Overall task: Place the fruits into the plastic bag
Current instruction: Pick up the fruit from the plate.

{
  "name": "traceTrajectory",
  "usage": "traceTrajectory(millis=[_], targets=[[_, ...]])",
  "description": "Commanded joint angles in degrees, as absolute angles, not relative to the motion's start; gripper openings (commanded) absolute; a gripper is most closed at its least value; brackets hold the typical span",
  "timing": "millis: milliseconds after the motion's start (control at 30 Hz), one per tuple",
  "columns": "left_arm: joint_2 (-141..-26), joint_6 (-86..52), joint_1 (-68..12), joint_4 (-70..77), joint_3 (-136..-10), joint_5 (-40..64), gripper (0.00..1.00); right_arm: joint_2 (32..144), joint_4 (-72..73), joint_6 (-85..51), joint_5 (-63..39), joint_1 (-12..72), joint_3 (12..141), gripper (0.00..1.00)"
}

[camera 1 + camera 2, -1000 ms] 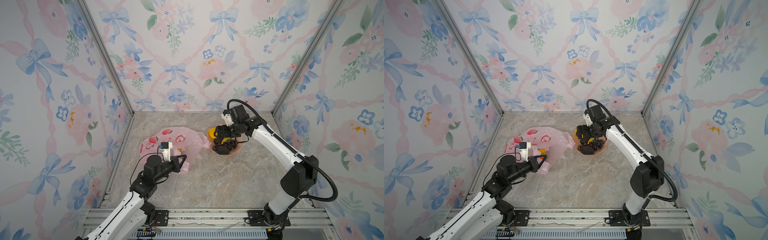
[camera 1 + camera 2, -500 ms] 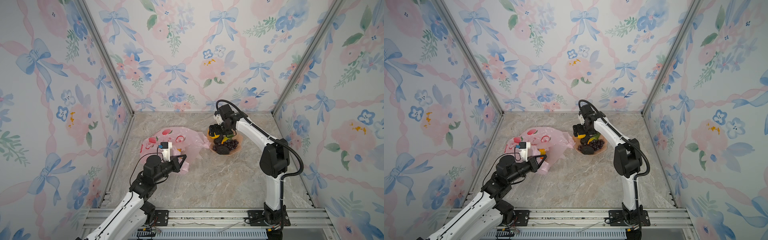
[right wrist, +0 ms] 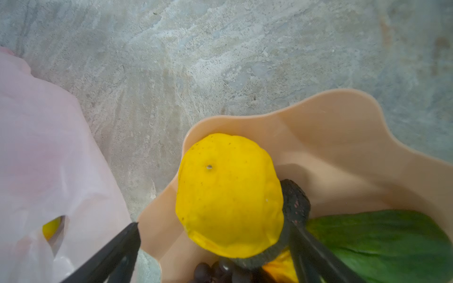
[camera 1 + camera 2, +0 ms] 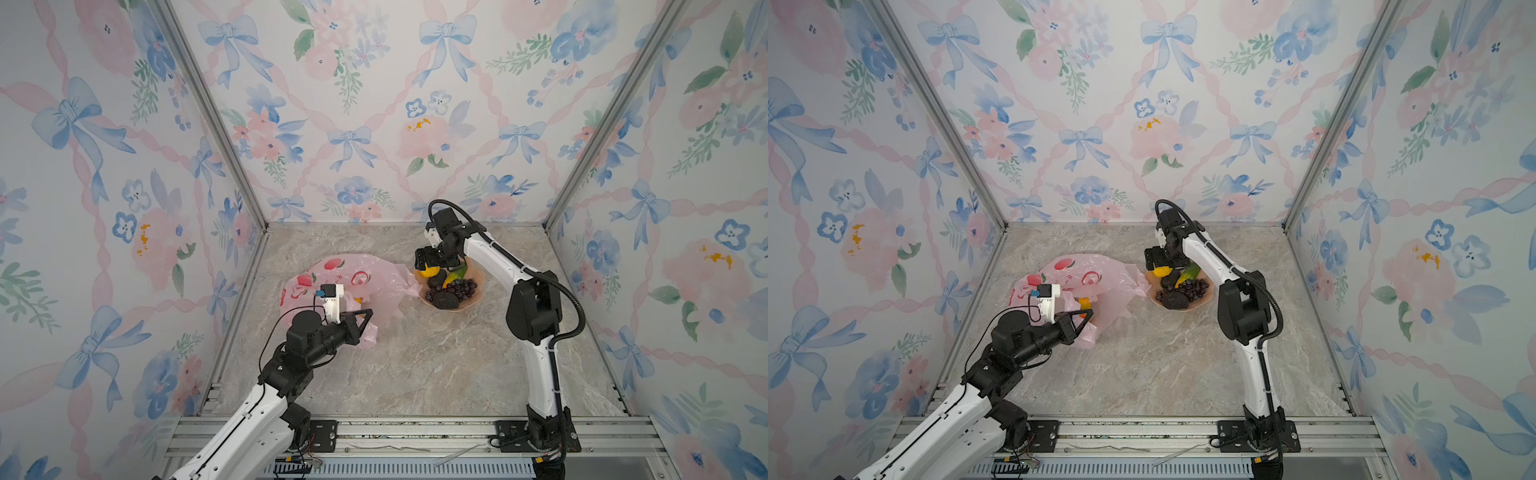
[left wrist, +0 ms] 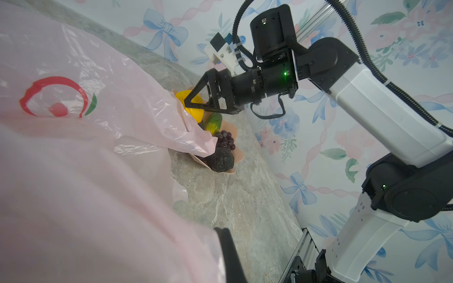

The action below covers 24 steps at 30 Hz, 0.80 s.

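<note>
**Tucked my elbow in and ended up straddling the yellow one**

Since a second earlier, my right arm (image 4: 532,307) had folded its elbow in from the right side of both top views toward the middle. My right gripper (image 4: 427,266) had slid a bit left and sat over the left end of the peach dish (image 4: 473,291). My left arm (image 4: 257,415) looked the same as before, no shift I could spot.

My right jaws were spread wide, one on each side of the yellow fruit (image 3: 228,196). That fruit sat at the dish's rim, leaning on a black bumpy piece (image 3: 295,203). The jaw on the bag's side was clearly off it. The other was really close, and I couldn't tell if it touched.

Also in the dish were the grapes (image 4: 459,287), a bigger black bumpy piece (image 4: 445,300) at the lower edge, and a green fruit (image 3: 380,235) to the right of the yellow one.

My left gripper (image 4: 368,312) was clamped tight on a bunched bit of the plastic bag (image 4: 374,278), left of centre and a little below the dish in both top views. That bag lay crumpled on the marble table (image 4: 415,365), just left of the dish, with its edge reaching the rim. Something yellow (image 3: 51,227) showed through a hole in the plastic in the right wrist view.
</note>
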State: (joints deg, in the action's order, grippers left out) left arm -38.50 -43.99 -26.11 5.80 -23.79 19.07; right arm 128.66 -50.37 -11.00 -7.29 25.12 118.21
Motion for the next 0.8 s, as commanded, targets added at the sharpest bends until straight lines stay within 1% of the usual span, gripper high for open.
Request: traceTrajectory(millis=[0, 267, 400, 567, 600, 767], targets=[[-37.71, -43.29, -25.69, 5.23, -24.06, 19.18, 0.00, 131.03, -52.87, -10.07, -8.17, 24.61, 121.25, 0.96], [-37.35, -43.16, -25.55, 4.58, -24.09, 18.98, 0.00, 133.73, -52.99, -10.30, -8.48, 24.61, 122.89, 0.97], [-37.18, -43.15, -25.49, 4.57, -23.99, 18.98, 0.00, 134.66, -53.12, -10.29, -8.57, 24.61, 123.66, 1.00], [-36.92, -43.22, -25.41, 4.41, -23.99, 18.98, 0.00, 134.84, -53.01, -10.64, -8.50, 24.61, 124.10, 0.92], [-36.91, -43.24, -25.37, 4.42, -23.84, 18.98, 0.00, 134.78, -52.92, -10.75, -8.48, 24.55, 124.02, 0.87], [-36.73, -43.24, -25.25, 4.44, -23.83, 19.07, 0.00, 134.26, -52.82, -10.97, -8.45, 24.48, 123.79, 0.74]])
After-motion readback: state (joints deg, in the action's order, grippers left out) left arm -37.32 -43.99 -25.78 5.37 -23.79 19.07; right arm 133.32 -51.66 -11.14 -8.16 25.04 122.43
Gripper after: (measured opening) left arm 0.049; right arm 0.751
